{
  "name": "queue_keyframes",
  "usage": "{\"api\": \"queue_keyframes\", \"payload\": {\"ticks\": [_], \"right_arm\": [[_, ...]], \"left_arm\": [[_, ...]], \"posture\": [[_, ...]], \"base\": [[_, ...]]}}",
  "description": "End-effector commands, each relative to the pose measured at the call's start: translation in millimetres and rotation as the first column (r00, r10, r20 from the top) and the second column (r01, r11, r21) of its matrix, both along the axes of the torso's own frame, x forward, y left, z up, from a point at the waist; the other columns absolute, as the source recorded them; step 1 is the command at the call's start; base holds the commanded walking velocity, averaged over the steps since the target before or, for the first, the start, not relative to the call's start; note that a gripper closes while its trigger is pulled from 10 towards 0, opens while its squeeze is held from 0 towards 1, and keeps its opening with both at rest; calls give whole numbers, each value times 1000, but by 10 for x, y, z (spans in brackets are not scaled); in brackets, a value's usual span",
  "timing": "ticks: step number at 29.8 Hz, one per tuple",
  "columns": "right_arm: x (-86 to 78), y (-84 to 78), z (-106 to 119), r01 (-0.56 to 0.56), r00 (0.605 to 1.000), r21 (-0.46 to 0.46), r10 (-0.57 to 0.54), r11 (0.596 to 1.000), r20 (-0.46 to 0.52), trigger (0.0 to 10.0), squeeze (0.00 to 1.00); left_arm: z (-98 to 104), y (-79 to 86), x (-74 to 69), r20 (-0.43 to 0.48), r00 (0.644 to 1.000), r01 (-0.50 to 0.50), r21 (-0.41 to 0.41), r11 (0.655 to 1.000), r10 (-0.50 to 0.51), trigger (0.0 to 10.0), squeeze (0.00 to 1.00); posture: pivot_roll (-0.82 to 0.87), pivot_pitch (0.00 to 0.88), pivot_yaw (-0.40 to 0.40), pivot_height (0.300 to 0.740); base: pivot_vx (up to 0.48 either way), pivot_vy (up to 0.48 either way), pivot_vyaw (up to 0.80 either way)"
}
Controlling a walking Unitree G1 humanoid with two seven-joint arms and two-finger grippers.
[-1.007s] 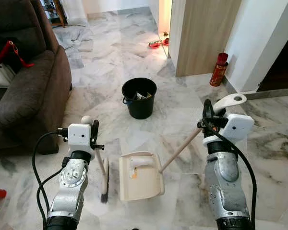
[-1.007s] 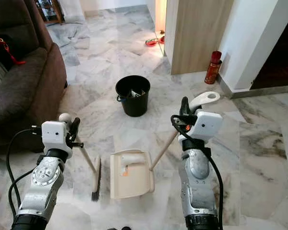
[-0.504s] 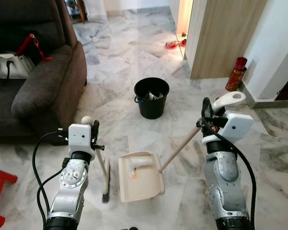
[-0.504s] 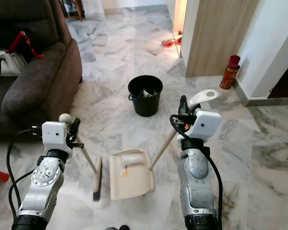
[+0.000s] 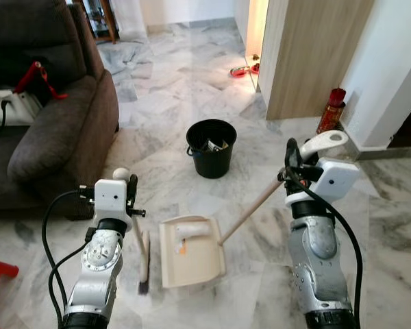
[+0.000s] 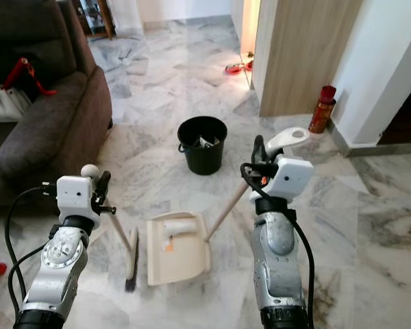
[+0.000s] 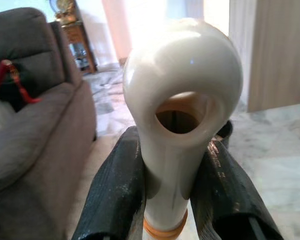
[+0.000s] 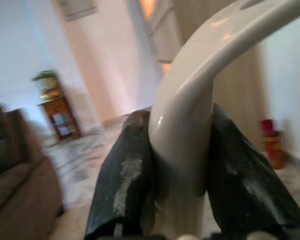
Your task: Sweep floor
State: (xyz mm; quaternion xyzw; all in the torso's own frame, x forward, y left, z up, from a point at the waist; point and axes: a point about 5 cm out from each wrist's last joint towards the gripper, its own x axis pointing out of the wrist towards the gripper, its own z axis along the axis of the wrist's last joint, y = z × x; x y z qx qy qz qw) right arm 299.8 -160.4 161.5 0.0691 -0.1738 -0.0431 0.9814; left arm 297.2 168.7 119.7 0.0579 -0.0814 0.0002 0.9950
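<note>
Left eye view: bucket (image 5: 211, 147) beyond dustpan (image 5: 190, 251).

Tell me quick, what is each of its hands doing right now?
Left gripper: shut on the cream plastic brush handle.
Right gripper: shut on the cream long-handled plastic dustpan, gripping its handle.

Glossy plastic tools on polished marble

The floor (image 5: 192, 75) is polished grey-veined marble. The dustpan (image 5: 190, 251) is smooth cream plastic on a wooden pole (image 5: 250, 212); the brush (image 5: 144, 256) has a glossy cream plastic grip (image 7: 182, 115) and dark bristles. The 2 arms are silvery metal with matt black fingers (image 7: 112, 190). The bucket (image 5: 211, 147) is black plastic, the sofa (image 5: 55, 130) brown cloth, the wall panel (image 5: 305, 55) wood-grained.
</note>
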Motion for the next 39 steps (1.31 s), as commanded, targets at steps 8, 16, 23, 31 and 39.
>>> {"api": "queue_keyframes", "payload": {"ticks": [8, 16, 23, 31, 39], "right_arm": [[11, 28, 499, 21, 978, 51, -31, 998, 207, 10000, 0], [4, 56, 519, 9, 976, 46, -18, 999, 215, 10000, 0], [16, 102, 519, -18, 978, 74, 3, 997, 207, 10000, 0], [26, 158, 544, -44, 976, 77, 27, 996, 215, 10000, 0], [35, 191, 548, -65, 976, 77, 47, 995, 215, 10000, 0]], "left_arm": [[124, 76, 17, 56, 998, -24, 28, 999, 23, 10000, 0], [119, 71, 15, 52, 998, -24, 25, 999, 22, 10000, 0], [109, 71, 15, 46, 999, -20, 24, 1000, 19, 10000, 0], [106, 69, 14, 45, 999, -21, 24, 999, 20, 10000, 0], [109, 73, 16, 47, 999, -21, 23, 1000, 20, 10000, 0]], "posture": [[9, 64, 69, 740], [12, 62, 69, 740], [13, 61, 68, 740], [20, 66, 67, 740], [24, 69, 68, 740]], "base": [[468, 0, 0], [446, 0, 0], [480, 0, 0], [469, 0, 0], [480, 0, 0]]}}
